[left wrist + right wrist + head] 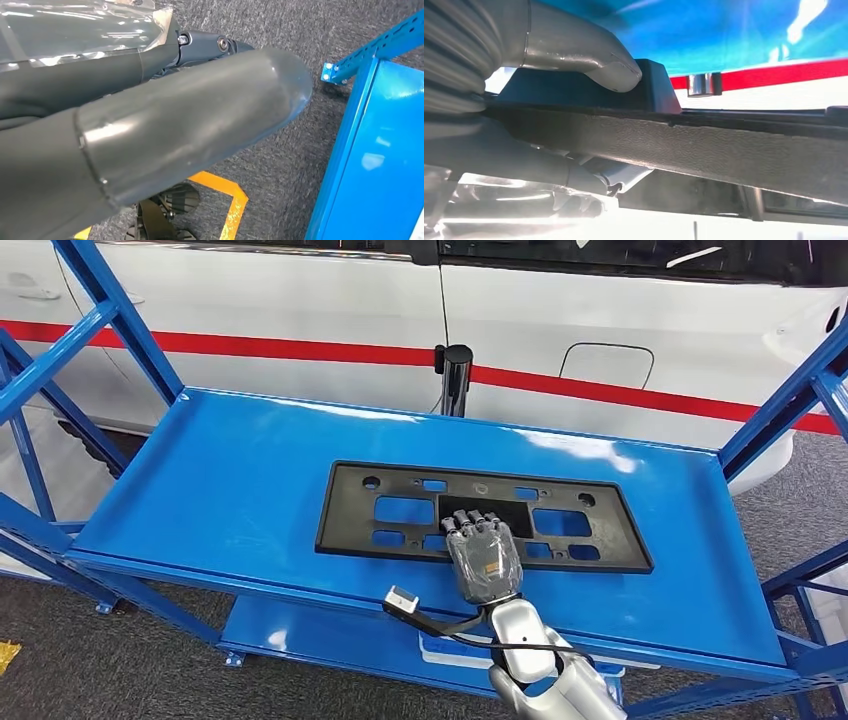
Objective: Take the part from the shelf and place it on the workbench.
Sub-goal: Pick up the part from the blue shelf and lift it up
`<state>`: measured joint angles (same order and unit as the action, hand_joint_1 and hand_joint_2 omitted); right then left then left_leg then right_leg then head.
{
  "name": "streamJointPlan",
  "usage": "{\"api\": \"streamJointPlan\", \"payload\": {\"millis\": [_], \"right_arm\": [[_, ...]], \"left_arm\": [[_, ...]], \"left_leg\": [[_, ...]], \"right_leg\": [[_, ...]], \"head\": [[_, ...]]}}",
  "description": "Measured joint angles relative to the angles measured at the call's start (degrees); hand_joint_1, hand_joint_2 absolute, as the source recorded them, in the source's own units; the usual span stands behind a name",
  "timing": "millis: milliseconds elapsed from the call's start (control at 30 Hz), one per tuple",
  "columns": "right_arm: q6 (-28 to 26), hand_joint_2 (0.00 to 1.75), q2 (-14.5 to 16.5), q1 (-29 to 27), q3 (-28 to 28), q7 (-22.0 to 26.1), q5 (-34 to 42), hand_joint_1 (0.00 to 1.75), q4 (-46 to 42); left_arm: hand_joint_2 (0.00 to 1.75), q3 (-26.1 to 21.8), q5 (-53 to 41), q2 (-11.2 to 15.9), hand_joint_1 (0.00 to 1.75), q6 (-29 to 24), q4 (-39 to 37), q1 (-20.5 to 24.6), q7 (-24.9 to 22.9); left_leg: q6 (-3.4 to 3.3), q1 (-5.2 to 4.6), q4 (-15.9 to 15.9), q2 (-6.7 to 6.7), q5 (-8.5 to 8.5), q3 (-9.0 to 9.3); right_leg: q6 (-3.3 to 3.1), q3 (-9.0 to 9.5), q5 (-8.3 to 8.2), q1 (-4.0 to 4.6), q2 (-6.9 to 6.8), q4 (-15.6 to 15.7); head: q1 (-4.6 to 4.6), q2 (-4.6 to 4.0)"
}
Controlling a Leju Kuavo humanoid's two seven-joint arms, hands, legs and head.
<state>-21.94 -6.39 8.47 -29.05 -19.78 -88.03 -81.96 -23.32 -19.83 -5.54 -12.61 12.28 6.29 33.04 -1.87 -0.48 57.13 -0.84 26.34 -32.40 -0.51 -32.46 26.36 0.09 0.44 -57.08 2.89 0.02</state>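
Head view looks down on a blue metal shelf (220, 490), the landmark for everything else. Nearest the camera, the silver right arm reaches over the shelf's front edge, a small white camera with a cable mounted beside its wrist. Its right hand (484, 558) lies on the near long edge of the part (400, 480), a flat black rectangular frame with several cut-out windows, lying flat near the middle of the shelf's top board. The fingers (470, 523) reach over that edge toward a window in the frame.

Right wrist view, close behind that hand (499, 100), shows the grey thumb (589, 52) pressed on one face of the black frame (724, 150) and darker fingers on the opposite face, so the hand grips the frame's edge.

Left wrist view shows the left hand's (150, 135) thick grey thumb beside a corner of the shelf (380, 150), over grey carpet with a yellow floor marking; I cannot tell whether this hand is open or closed.

Beyond the shelf stands a white vehicle (300, 300) behind a red barrier belt.
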Motion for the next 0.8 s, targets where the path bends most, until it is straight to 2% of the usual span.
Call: {"api": "streamJointPlan", "payload": {"millis": [400, 600, 767, 800], "right_arm": [[-0.2, 1.75, 2.4, -1.1, 3.8, 1.9, 0.8, 1.75, -1.0], [-4.2, 1.75, 4.6, -1.3, 5.9, 13.9, 12.9, 1.75, -3.7], [-8.2, 1.75, 6.0, -0.1, 7.2, 25.0, 28.9, 1.75, -7.4], [-8.3, 1.75, 6.1, 0.2, 7.2, 27.6, 33.3, 1.75, -8.0]], "left_arm": [[0.00, 0.0, 0.0, -0.1, 0.00, 0.0, 0.0, 0.0, 0.0], [0.00, 0.0, -0.6, -0.1, 0.00, 0.0, 0.0, 0.0, 0.0], [0.00, -0.1, -1.1, -0.3, 0.00, 0.1, 0.0, 0.0, 0.0], [0.44, -0.1, -1.1, -0.4, 0.00, 0.1, 0.0, 0.0, 0.1]], "left_leg": [[0.00, 0.00, 0.0, 0.03, 0.00, -0.05], [0.00, 0.00, 0.0, 0.12, 0.00, -0.06], [0.00, 0.00, 0.0, 0.22, 0.00, -0.04], [0.00, 0.00, 0.0, 0.26, 0.00, -0.03]], "right_leg": [[0.00, -0.03, 0.01, 0.04, 0.01, 0.0], [0.00, -0.06, 0.00, 0.04, 0.09, 0.0], [0.00, -0.04, 0.00, 0.04, 0.12, 0.0], [0.00, -0.04, -0.01, 0.04, 0.14, 0.0]], "head": [[0.00, 0.00], [0.00, 0.00], [0.00, 0.00], [0.00, 0.00]]}}
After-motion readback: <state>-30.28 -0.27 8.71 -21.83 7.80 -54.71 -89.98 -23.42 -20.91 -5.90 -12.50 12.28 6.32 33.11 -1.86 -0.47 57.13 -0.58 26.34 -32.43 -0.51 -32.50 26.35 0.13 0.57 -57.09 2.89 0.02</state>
